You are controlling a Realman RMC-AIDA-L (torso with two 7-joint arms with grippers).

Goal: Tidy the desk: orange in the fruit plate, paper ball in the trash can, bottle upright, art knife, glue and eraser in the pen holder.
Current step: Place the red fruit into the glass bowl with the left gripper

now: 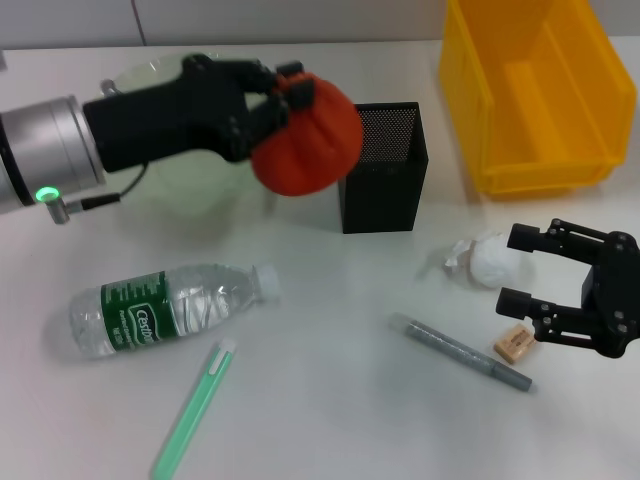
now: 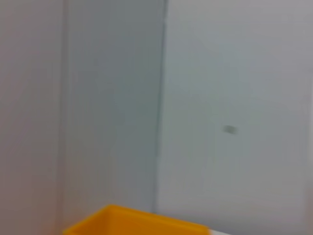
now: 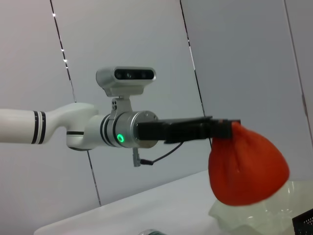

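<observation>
Overhead, left gripper [image 1: 283, 92] clasps the orange [image 1: 310, 140] (between the fruit plate [image 1: 180, 185] and the pen holder).

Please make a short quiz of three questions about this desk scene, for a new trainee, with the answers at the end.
1. True or false: the orange already lies in the fruit plate.
2. The paper ball lies nearest to which thing? A) the bottle B) the right gripper C) the green pen
3. Fill in: the bottle lies on its ____ on the table.

Key
1. False. The left gripper holds the orange in the air, between the plate and the pen holder.
2. B. The open right gripper is just beside the ball, with the eraser close by.
3. side.
</observation>
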